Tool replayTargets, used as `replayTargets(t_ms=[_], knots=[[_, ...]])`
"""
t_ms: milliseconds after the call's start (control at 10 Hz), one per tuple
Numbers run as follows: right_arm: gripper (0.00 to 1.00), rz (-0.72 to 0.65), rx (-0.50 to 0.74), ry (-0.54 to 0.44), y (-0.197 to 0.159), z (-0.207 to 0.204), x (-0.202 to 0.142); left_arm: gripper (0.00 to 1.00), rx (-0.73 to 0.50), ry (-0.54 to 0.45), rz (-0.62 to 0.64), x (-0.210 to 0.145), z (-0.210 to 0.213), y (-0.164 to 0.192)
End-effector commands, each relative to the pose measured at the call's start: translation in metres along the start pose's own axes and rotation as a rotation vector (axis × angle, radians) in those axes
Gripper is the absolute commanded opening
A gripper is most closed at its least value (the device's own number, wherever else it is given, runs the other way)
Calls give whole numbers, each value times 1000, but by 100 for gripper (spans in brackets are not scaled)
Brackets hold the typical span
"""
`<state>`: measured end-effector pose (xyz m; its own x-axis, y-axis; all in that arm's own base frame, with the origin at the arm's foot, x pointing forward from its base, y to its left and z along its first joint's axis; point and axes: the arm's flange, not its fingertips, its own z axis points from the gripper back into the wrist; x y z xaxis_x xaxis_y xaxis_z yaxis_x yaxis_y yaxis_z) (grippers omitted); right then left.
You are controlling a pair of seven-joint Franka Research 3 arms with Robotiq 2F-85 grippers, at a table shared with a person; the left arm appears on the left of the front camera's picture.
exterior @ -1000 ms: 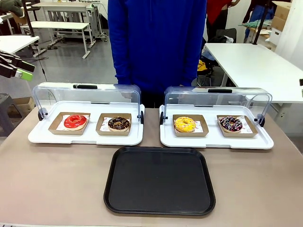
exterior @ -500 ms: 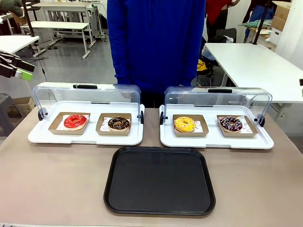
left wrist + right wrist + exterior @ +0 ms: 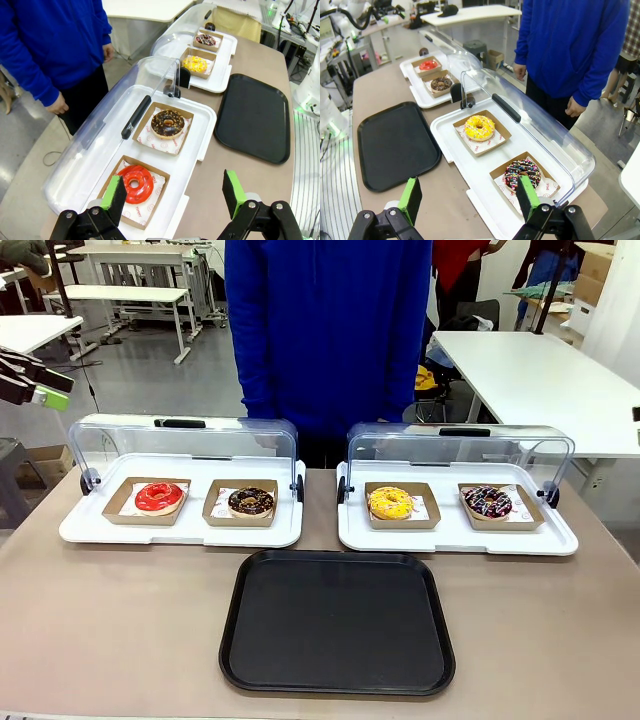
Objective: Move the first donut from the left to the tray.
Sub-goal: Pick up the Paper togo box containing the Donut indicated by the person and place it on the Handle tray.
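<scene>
The first donut from the left (image 3: 159, 497) has a glossy red glaze and lies in a brown cardboard holder on the left white tray; it also appears as the red donut (image 3: 135, 184) and, far off, the red donut (image 3: 428, 64). The black tray (image 3: 338, 622) lies empty at the table's near middle, seen also as the tray (image 3: 252, 117) and the tray (image 3: 395, 145). My left gripper (image 3: 173, 195) hovers open high above the red donut's end of the table, at the far left (image 3: 55, 387). Open too, my right gripper (image 3: 469, 197) hangs above the right white tray.
A chocolate donut (image 3: 251, 502) shares the left white tray (image 3: 90, 530). The right white tray (image 3: 450, 538) holds a yellow donut (image 3: 391, 502) and a sprinkled dark donut (image 3: 488, 502). Both clear lids (image 3: 185, 440) stand raised at the back. A person in blue (image 3: 330, 330) stands across the table.
</scene>
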<state>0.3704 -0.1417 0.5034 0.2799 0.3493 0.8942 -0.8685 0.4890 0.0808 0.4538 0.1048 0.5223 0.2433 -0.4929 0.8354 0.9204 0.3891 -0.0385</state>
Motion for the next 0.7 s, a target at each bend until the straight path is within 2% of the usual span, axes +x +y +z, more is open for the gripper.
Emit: replayTargets(t_ms=[0, 600], knots=[[100, 27, -2, -27, -3, -1, 2, 100, -6, -15, -5, 1, -1, 0], [100, 27, -2, -27, -3, -1, 2, 100, -6, -15, -5, 1, -1, 0]])
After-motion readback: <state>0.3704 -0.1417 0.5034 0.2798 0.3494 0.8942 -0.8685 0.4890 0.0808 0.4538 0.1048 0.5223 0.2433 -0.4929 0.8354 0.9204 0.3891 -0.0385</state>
